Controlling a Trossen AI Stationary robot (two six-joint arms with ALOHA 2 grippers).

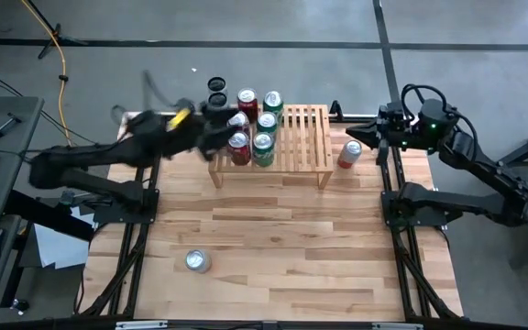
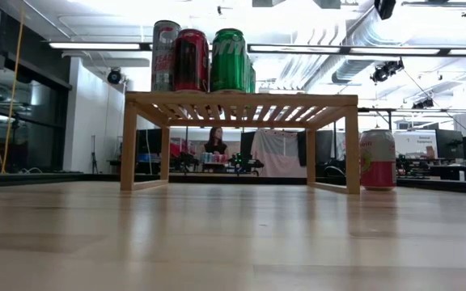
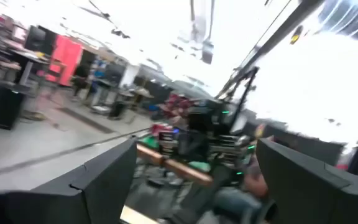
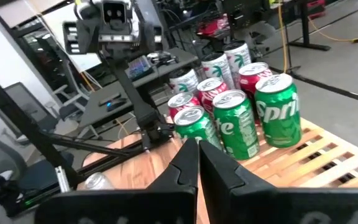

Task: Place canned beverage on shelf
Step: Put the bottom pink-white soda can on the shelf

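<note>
Worktop (image 1: 282,247): pale wood planks, framed by dark arm stands on both sides.
Shelf (image 1: 306,147): low light-wood rack with a slatted top, standing toward the far edge of the worktop; in the low view its legs rest on the wood and the right part of its top is bare.
Left arm (image 1: 108,156): stretches from the left side toward the left end of the shelf, blurred in the high view.
Right arm (image 1: 475,165): parked off the right side of the worktop, its wrist pointing toward the shelf.
Left claw (image 1: 216,126): just beside the cluster of cans at the shelf's left end; in its own wrist view the two fingers (image 3: 104,180) stand wide apart with nothing between them.
Right claw (image 4: 198,163): fingers pressed together, holding nothing, well apart from the shelf.
Cans on shelf (image 1: 257,128): red and green cans standing upright, packed together on the left part of the slatted top.
Pink can (image 1: 349,154): upright on the worktop just beside the shelf's right leg.
Silver can (image 1: 197,261): alone on the near-left part of the worktop, well apart from the shelf.
</note>
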